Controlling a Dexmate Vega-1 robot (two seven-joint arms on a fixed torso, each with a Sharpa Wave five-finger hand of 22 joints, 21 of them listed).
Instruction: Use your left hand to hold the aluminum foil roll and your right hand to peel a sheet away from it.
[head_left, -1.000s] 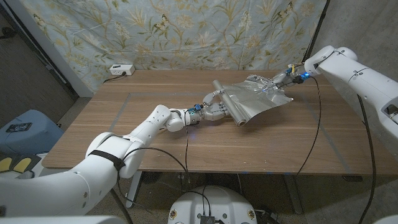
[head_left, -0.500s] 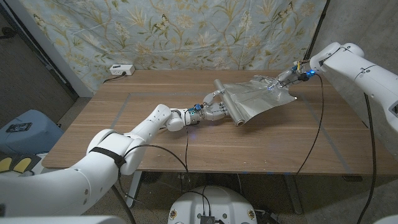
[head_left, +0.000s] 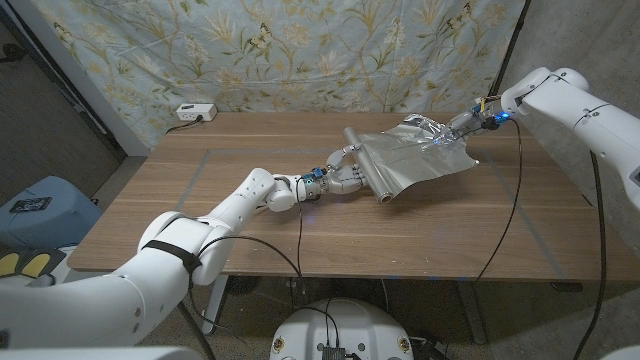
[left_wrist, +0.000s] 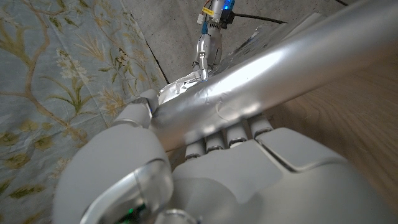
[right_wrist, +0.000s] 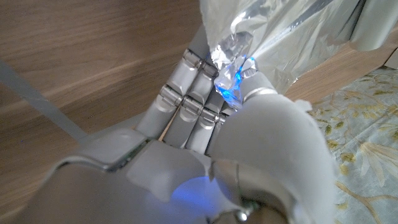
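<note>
The aluminum foil roll (head_left: 367, 166) is held slantwise above the middle of the wooden table (head_left: 250, 220). My left hand (head_left: 344, 177) grips it from the left side; the left wrist view shows the fingers (left_wrist: 236, 134) curled under the shiny tube (left_wrist: 292, 62). A crinkled foil sheet (head_left: 415, 158) spreads from the roll toward the far right. My right hand (head_left: 458, 131) pinches the sheet's far corner, and in the right wrist view the foil (right_wrist: 261, 31) is clamped between thumb and fingers (right_wrist: 193, 93).
A white power strip (head_left: 195, 112) sits at the table's far left edge. A floral curtain (head_left: 300, 50) hangs behind. Black cables (head_left: 510, 200) trail from the right arm across the table's right side. A blue bin (head_left: 35, 210) stands on the floor at left.
My right hand has drawn the foil corner a little farther right and back, stretching the sheet. The left hand and roll have stayed put.
</note>
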